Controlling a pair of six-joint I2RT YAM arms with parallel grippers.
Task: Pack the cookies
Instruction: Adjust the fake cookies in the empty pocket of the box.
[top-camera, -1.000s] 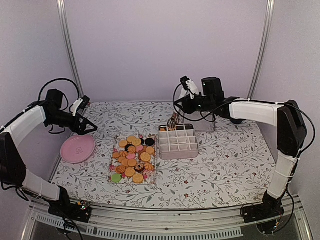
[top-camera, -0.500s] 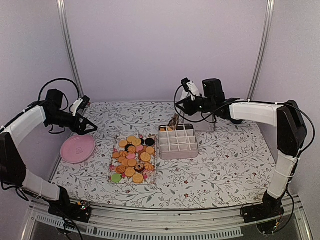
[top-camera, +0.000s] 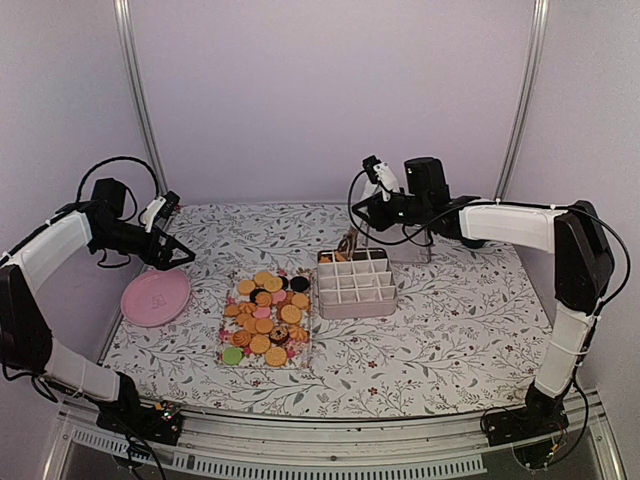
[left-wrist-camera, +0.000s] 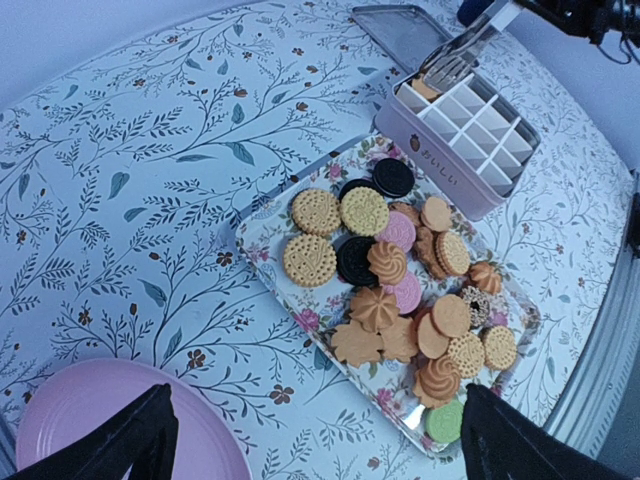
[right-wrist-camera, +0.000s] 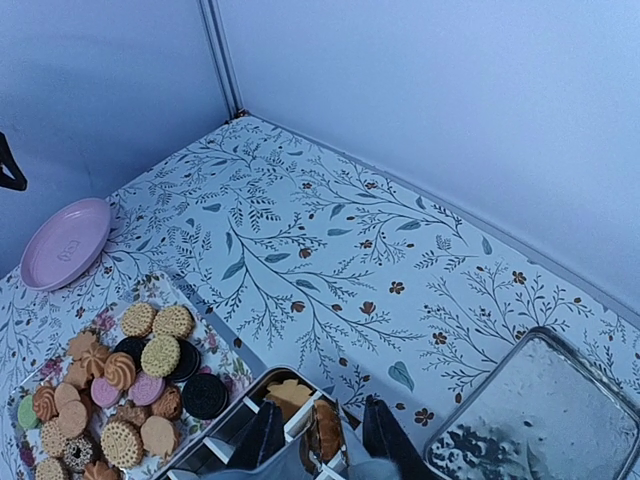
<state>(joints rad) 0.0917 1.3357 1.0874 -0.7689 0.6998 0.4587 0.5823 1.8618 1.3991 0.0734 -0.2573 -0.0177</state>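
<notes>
- Top external view: the cookies (top-camera: 265, 320) are lying on a flowery tray (left-wrist-camera: 270, 235).
- A slotted box (top-camera: 356, 300) is standing just right of it.
- A pair of tongs is sitting between the fingers of the right gripper (top-camera: 349, 238), its tips at the box's far-left corner; squeezed or not, I cannot tell.
- The left gripper (top-camera: 183, 255) is hanging wide open near the pink plate (top-camera: 155, 297).
</notes>
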